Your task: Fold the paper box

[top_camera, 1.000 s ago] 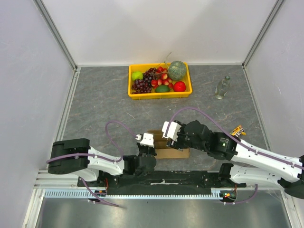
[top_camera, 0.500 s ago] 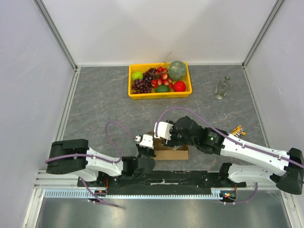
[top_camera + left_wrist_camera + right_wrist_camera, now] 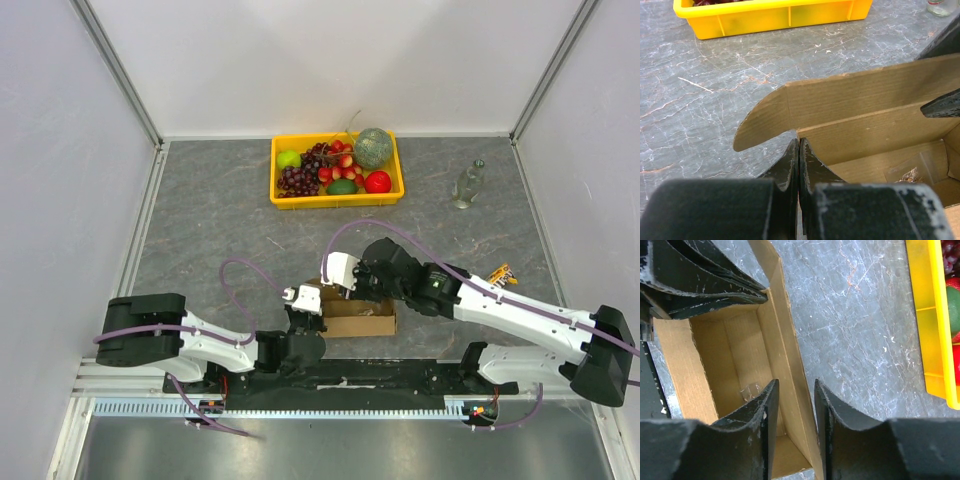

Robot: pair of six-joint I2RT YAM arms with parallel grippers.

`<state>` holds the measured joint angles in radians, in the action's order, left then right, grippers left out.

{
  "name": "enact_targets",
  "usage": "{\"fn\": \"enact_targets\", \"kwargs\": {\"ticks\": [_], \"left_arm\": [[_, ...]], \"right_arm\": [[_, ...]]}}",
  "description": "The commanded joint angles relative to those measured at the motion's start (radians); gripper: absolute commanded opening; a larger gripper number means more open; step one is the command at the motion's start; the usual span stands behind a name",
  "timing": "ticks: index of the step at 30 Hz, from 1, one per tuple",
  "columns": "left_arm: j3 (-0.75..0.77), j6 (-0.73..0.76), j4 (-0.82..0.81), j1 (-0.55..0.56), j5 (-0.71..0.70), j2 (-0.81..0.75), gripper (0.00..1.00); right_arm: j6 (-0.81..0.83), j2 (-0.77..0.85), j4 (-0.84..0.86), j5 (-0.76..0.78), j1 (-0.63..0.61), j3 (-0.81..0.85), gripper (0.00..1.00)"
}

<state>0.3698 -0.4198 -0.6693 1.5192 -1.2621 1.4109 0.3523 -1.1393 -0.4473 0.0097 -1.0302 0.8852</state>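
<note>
The paper box (image 3: 366, 319) is a small open brown cardboard tray at the near middle of the table, between both arms. My left gripper (image 3: 320, 306) is at its left end; in the left wrist view the gripper (image 3: 799, 149) is pressed shut at the box (image 3: 875, 125) corner, on the end wall's edge. A rounded flap sticks out to the left. My right gripper (image 3: 350, 293) is open; in the right wrist view it (image 3: 796, 390) straddles the far long wall of the box (image 3: 735, 355), one finger inside and one outside. The left gripper's fingers (image 3: 710, 285) show at the box's end.
A yellow crate (image 3: 385, 198) of fruit stands at the back middle, also seen in the left wrist view (image 3: 770, 17) and right wrist view (image 3: 935, 315). A glass bottle (image 3: 466, 185) stands at the back right. A small orange object (image 3: 500, 275) lies by the right arm.
My right gripper has moved left and down onto the box's far wall. The left gripper has kept its hold at the left end and the box has barely shifted.
</note>
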Motion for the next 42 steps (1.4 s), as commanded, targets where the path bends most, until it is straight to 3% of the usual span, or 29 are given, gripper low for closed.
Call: {"fn": "enact_targets", "kwargs": {"ticks": [1, 3, 7, 9, 14, 16, 18, 21, 23, 24, 31, 37, 42], "left_arm": [[-0.019, -0.017, 0.013, 0.012, -0.085, -0.01, 0.02], [-0.019, -0.031, 0.025, 0.01, -0.105, -0.012, 0.02], [-0.011, -0.071, 0.062, 0.009, -0.144, -0.004, 0.02], [0.003, -0.115, 0.1, 0.009, -0.16, -0.001, 0.02], [0.049, -0.299, 0.314, 0.01, -0.186, -0.006, 0.02], [0.082, -0.429, 0.49, 0.01, -0.2, -0.013, 0.05], [0.15, -0.727, 0.848, 0.01, -0.212, -0.017, 0.15], [0.294, -1.372, 1.511, 0.016, -0.24, 0.052, 0.31], [0.363, -1.848, 1.952, 0.024, -0.272, 0.147, 0.39], [0.383, -2.186, 2.208, 0.025, -0.308, 0.219, 0.43], [0.413, -2.268, 2.209, 0.111, -0.315, 0.267, 0.56], [0.406, -2.243, 2.209, 0.16, -0.313, 0.133, 0.64], [0.382, -2.208, 2.208, 0.208, -0.304, -0.048, 0.64]], "right_arm": [[-0.001, -0.011, 0.044, -0.053, 0.004, 0.046, 0.38], [-0.006, -0.008, 0.056, -0.053, 0.004, 0.04, 0.32], [-0.016, 0.01, 0.09, -0.043, 0.004, 0.02, 0.07], [-0.019, 0.019, 0.107, -0.039, 0.004, 0.011, 0.0], [-0.019, 0.029, 0.113, -0.04, 0.004, -0.002, 0.0], [-0.024, 0.027, 0.116, -0.043, 0.004, -0.005, 0.0], [-0.029, 0.029, 0.125, -0.043, 0.004, -0.012, 0.0], [-0.03, 0.036, 0.139, -0.043, 0.004, -0.025, 0.0], [-0.032, 0.039, 0.145, -0.047, 0.002, -0.026, 0.0], [-0.032, 0.039, 0.145, -0.048, 0.004, -0.028, 0.0], [-0.035, 0.055, 0.147, -0.037, 0.001, -0.052, 0.0], [-0.041, 0.079, 0.148, -0.039, 0.002, -0.06, 0.0], [-0.049, 0.069, 0.15, -0.047, 0.002, -0.06, 0.0]]}}
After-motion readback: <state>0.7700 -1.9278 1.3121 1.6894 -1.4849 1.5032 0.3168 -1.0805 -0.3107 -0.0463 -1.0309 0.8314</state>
